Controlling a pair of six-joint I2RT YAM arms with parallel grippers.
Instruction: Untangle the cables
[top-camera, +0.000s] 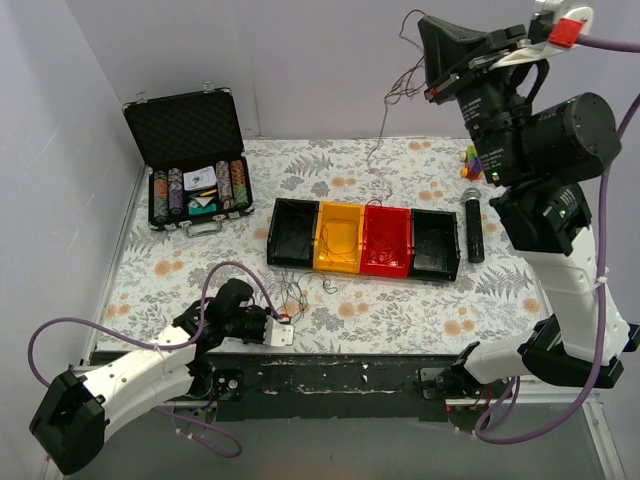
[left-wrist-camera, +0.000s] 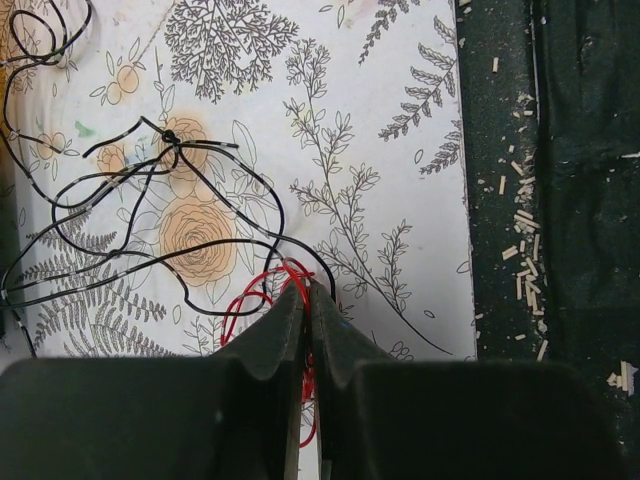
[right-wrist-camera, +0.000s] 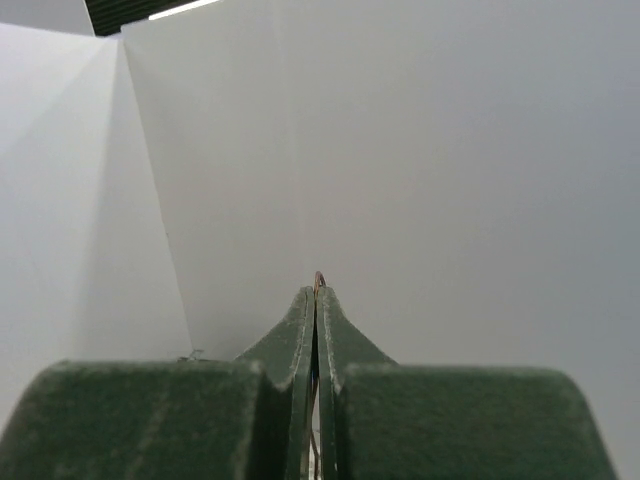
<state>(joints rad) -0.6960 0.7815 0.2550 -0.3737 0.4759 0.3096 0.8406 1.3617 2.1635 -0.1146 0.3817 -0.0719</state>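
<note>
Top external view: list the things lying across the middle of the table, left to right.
open poker chip case → left black bin → orange bin → red bin → right black bin → microphone

Floral-print tabletop (top-camera: 400, 300): open black poker-chip case (top-camera: 190, 160) far left, row of black, yellow, red, black plastic bins (top-camera: 363, 238) centre, black microphone (top-camera: 472, 225) beside them, thin red and dark cables (left-wrist-camera: 172, 135) tangled near the front.

No readable text
The card (top-camera: 201, 177) in the chip case (top-camera: 185, 125) bears marks too small to read.
</note>
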